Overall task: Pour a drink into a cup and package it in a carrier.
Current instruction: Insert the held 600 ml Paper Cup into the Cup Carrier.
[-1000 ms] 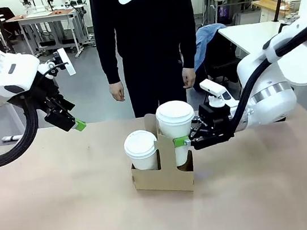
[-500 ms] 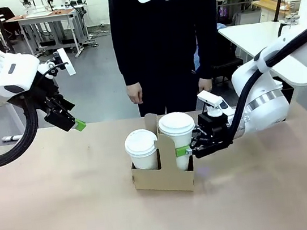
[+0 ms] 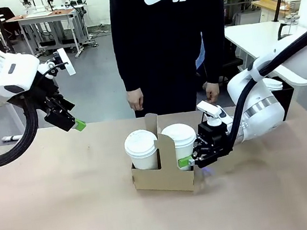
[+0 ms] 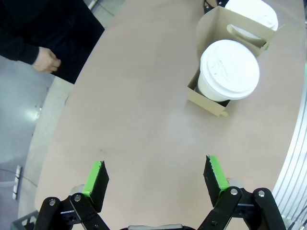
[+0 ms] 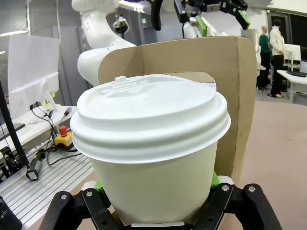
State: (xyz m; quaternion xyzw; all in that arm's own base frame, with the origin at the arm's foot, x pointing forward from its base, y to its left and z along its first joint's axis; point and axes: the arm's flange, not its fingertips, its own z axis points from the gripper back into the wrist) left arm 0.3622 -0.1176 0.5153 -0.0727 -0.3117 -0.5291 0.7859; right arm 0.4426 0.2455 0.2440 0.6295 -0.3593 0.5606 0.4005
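Tan table (image 3: 69, 207): right end effector (image 3: 190, 161) clamping half-hidden cup (image 3: 179, 137) in carrier (image 3: 163, 176); left end effector (image 4: 156, 179) wide.

The front camera looks across the table (image 3: 71, 218) toward twelve o'clock. The left wrist camera looks down from high up. The right wrist camera sits very close. All see the carrier (image 3: 163, 173) (image 4: 211, 103) (image 5: 192, 57).

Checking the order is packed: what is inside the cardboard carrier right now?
Two lidded white cups sit in the carrier: one cup standing free, the other cup gripped by the right end effector. The lids hide any drink.
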